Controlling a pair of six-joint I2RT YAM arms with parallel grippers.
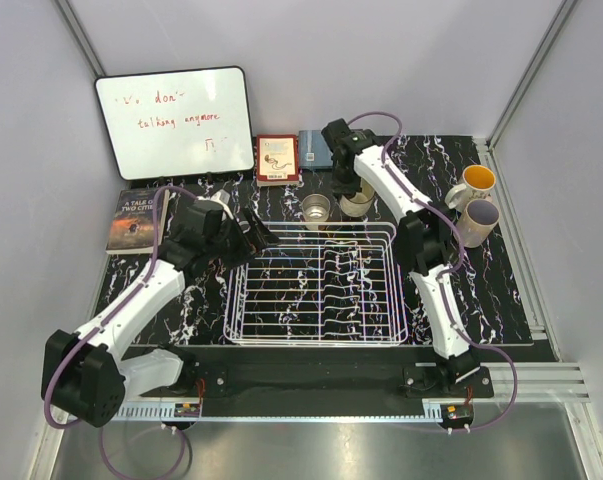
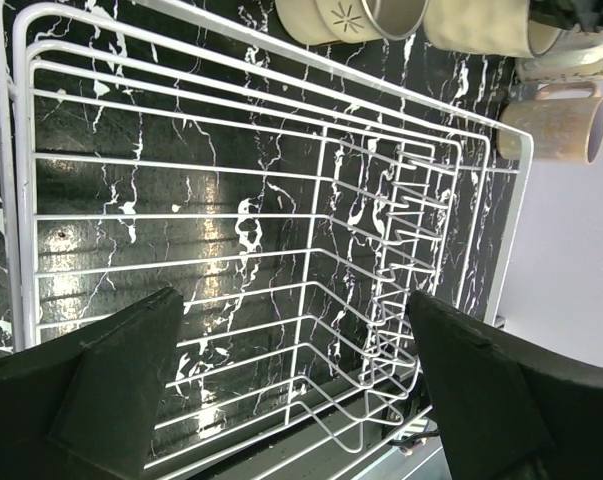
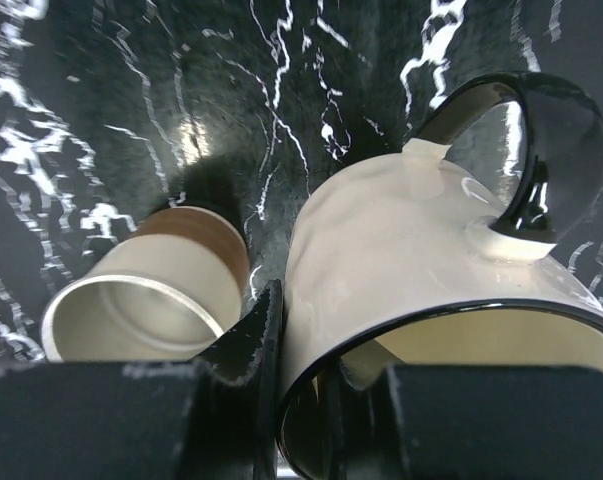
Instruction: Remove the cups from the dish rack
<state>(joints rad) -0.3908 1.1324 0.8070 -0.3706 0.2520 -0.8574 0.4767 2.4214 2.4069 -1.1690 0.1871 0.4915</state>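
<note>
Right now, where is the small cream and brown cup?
In the top view the cream and brown cup stands on the black marbled table just behind the far edge of the white wire dish rack, left of the cream mug.

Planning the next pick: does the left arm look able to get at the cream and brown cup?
Probably yes. The left gripper hangs open over the far-left corner of the dish rack, and the cream and brown cup stands past the far rail with nothing between. The right gripper, shut on the neighbouring cream mug, may crowd.
</note>
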